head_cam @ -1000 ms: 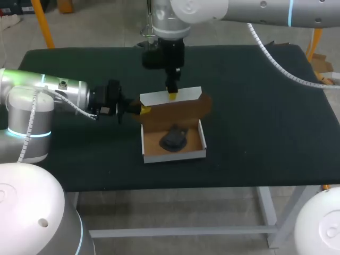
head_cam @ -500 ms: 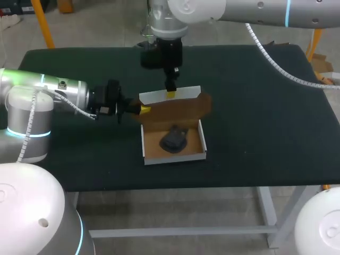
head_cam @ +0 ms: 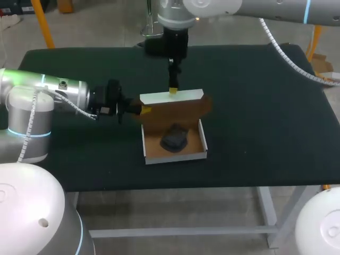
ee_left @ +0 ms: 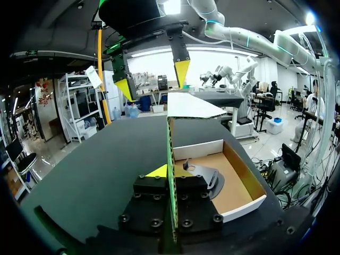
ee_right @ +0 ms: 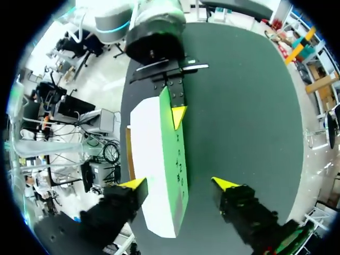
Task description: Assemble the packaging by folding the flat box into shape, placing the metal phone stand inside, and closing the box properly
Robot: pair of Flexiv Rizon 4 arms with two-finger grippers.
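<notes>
**Lid held upright over the loaded box; closing not yet done.**

The left gripper (head_cam: 141, 110), reaching in from the left edge of the table (head_cam: 255, 133), is clamped on the left edge of the raised lid (head_cam: 175, 109), judged to hold it standing and steady the carton. The cardboard box (head_cam: 175, 155) sits mid-table, slightly toward the near edge, open, with the metal phone stand (head_cam: 173, 139) lying on its floor. The right gripper (head_cam: 172, 91) hangs above the lid's top edge on the far-edge side, jaws spread wide and straddling it without gripping, rising away after just letting go of the lid's front flap.
</notes>
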